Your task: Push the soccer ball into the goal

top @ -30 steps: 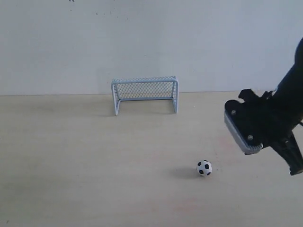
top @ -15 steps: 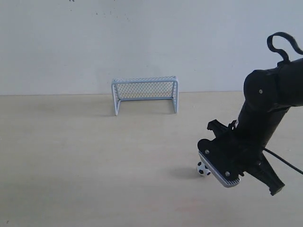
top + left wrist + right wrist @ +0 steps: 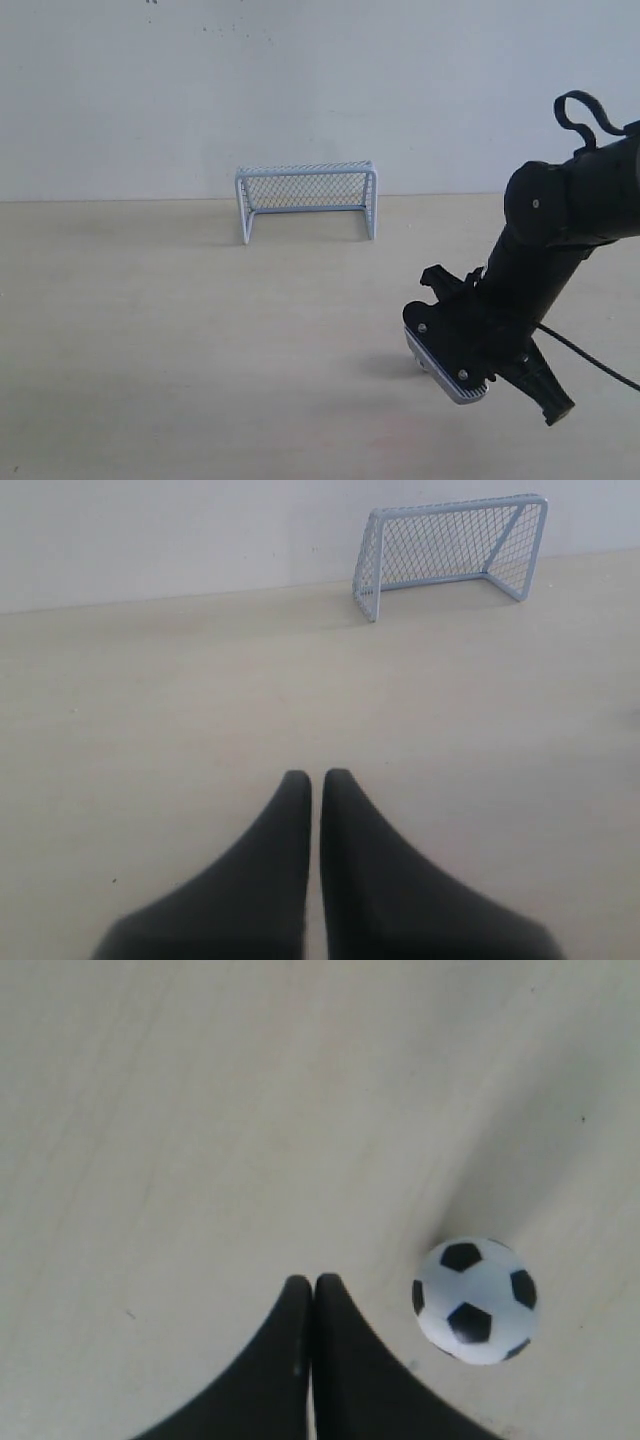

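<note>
So the tiny white ball with black pentagon patches [image 3: 475, 1300] sits on the pale wooden tabletop [image 3: 150, 330], just beside the tips of the black right gripper [image 3: 312, 1280], which has its fingers pressed together with nothing between them. The exterior view hides the ball behind that arm. The left gripper [image 3: 317, 777] is pinched together too. The small pale blue mesh goal [image 3: 305, 188] stands well apart, back by the white wall [image 3: 320, 80].
</note>
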Robot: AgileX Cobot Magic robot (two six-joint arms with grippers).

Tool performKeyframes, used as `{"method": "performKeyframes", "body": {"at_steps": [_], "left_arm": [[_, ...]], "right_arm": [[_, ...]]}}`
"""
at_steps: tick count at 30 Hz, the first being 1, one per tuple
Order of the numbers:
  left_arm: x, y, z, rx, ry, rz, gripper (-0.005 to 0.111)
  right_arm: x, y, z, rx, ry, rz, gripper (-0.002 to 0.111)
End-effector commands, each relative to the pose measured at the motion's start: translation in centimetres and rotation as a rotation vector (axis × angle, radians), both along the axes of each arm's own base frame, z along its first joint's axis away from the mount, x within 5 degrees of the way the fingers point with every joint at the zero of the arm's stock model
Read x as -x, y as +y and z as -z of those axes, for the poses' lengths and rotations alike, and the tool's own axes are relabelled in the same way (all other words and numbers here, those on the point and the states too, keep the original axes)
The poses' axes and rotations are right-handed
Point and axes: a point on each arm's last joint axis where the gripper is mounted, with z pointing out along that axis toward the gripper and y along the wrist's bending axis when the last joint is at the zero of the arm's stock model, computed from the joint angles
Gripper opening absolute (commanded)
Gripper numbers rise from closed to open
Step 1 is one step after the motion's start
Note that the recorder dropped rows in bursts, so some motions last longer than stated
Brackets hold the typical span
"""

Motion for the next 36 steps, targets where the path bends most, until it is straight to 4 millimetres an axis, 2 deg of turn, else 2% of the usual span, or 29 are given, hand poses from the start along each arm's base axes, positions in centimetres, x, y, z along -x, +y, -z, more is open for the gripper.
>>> {"method": "performKeyframes", "body": {"at_steps": [1, 19, 31, 36], "left_arm": [[0.0, 0.0, 0.0, 0.004, -0.006, 0.004, 0.004], [0.0, 0.0, 0.0, 0.004, -0.006, 0.004, 0.004], [0.0, 0.0, 0.0, 0.004, -0.006, 0.004, 0.004], [0.0, 0.0, 0.0, 0.004, -0.006, 0.004, 0.004]], "right_arm": [[0.0, 0.1, 0.1, 0.001, 0.009, -0.005, 0.000], [0.5, -0.3, 0.2, 0.043, 0.069, 0.006, 0.000], [-0.6, 0.0, 0.0, 0.009, -0.053, 0.023, 0.000], [-0.6, 0.0, 1.0, 0.021, -0.024, 0.020, 0.000]]}}
